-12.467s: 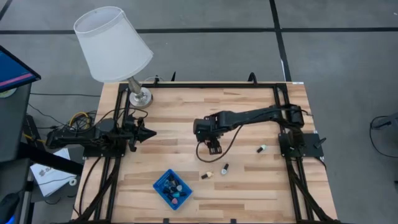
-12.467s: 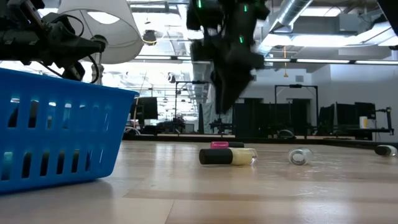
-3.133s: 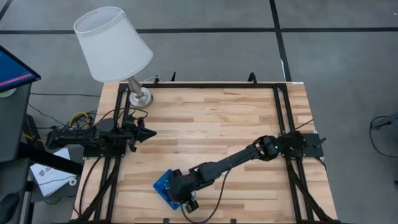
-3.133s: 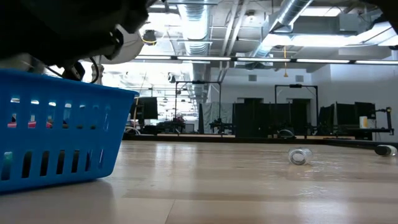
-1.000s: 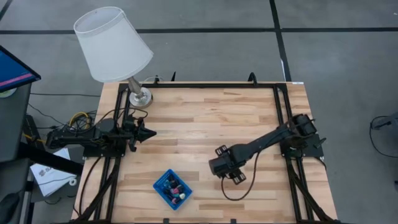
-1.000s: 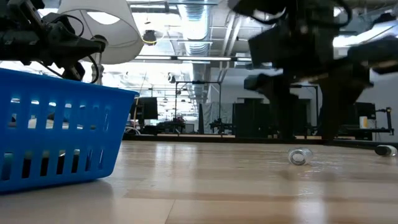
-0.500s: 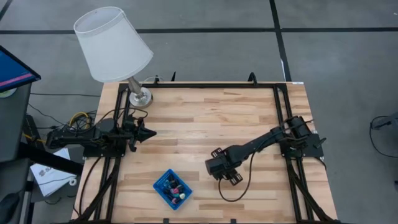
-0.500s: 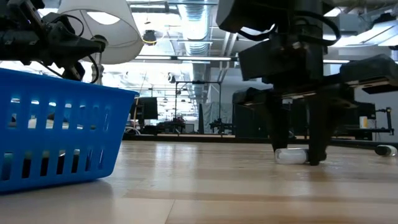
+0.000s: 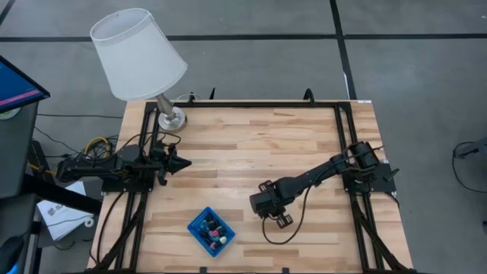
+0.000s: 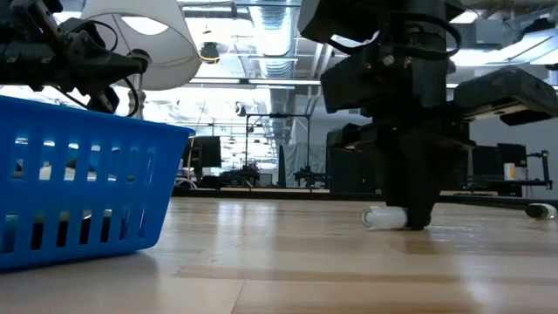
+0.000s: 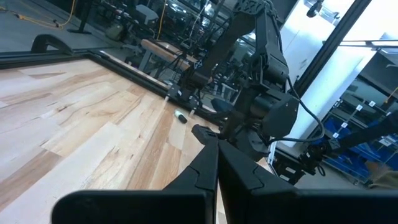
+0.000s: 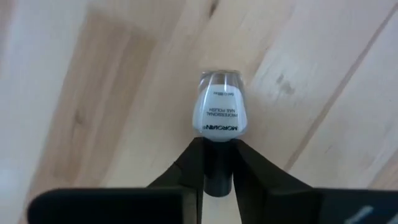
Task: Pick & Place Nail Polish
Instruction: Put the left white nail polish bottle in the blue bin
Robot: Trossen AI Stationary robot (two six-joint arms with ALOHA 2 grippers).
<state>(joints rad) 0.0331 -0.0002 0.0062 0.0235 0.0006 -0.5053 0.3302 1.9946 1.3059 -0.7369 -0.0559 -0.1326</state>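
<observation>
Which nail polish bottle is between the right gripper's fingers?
The pale bottle lying on the table, its dark cap between the right gripper fingers; the other loose bottle lies far aside.

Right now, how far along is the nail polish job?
Done: several bottles lie in the blue basket. In hand: the right gripper is closed on the dark cap of a pale bottle lying on the table. Left: that one, plus another at the far right edge. The left gripper waits shut.
</observation>
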